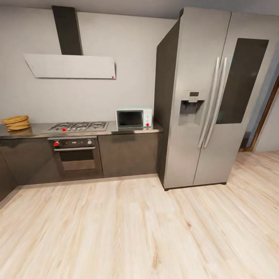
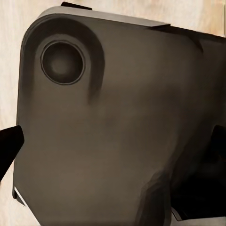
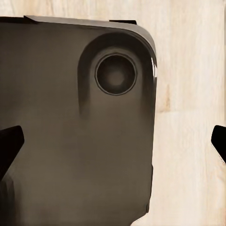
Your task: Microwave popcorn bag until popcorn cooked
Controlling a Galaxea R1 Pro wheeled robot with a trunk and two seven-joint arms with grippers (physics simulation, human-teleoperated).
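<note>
The mustard-yellow popcorn bag (image 1: 16, 123) sits at the far left end of the pale grey countertop (image 1: 112, 130), against the wall. The pale blue microwave (image 1: 134, 118) stands at the countertop's right end beside the fridge, its glass door closed. Several metres of floor lie between me and both. My left gripper (image 2: 113, 146) hangs open over my own dark base (image 2: 113, 117), one dark fingertip at each side of the left wrist view. My right gripper (image 3: 115, 141) is likewise open above the base, holding nothing.
A steel gas hob (image 1: 79, 126) lies between bag and microwave, over a built-in oven (image 1: 75, 155) and under a flat white hood (image 1: 69, 66). A tall steel fridge (image 1: 209, 97) juts out at the right. Pale wood floor (image 1: 128, 228) stretches up to the cabinets.
</note>
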